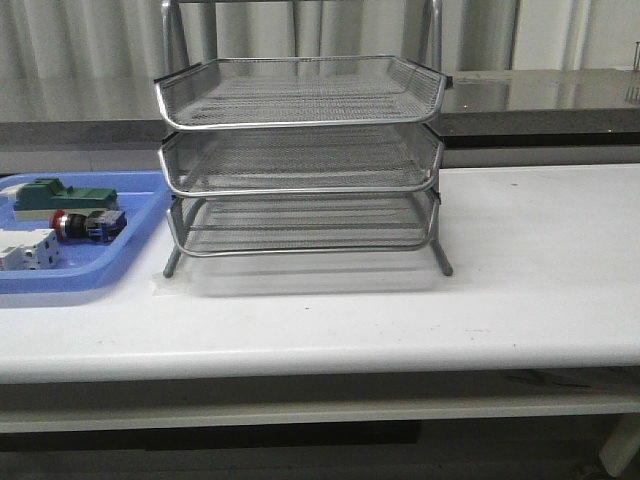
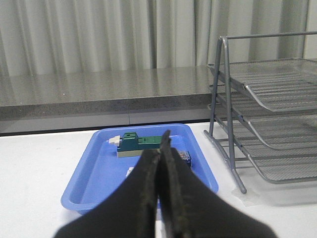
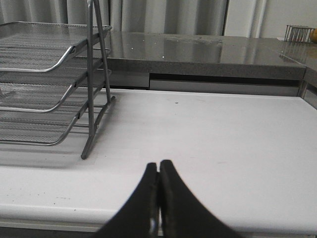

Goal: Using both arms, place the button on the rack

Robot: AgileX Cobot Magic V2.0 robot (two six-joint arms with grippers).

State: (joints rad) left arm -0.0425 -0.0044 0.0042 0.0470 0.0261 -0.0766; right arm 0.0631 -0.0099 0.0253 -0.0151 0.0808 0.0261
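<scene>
The button (image 1: 88,224), red head, dark body and blue rear block, lies on its side in the blue tray (image 1: 130,255) at the left. In the left wrist view only its blue block (image 2: 184,156) shows beside the fingers. The three-tier silver wire rack (image 1: 300,160) stands mid-table; it also shows in the left wrist view (image 2: 267,124) and the right wrist view (image 3: 49,84). My left gripper (image 2: 159,148) is shut and empty, short of the tray's near edge. My right gripper (image 3: 158,168) is shut and empty over bare table right of the rack. Neither arm shows in the front view.
In the blue tray (image 2: 84,178) also lie a green block (image 1: 60,197), seen in the left wrist view too (image 2: 141,144), and a white boxy breaker (image 1: 25,250). A grey counter (image 1: 540,100) runs behind the white table (image 1: 520,280). A small wire basket (image 3: 297,33) stands far right.
</scene>
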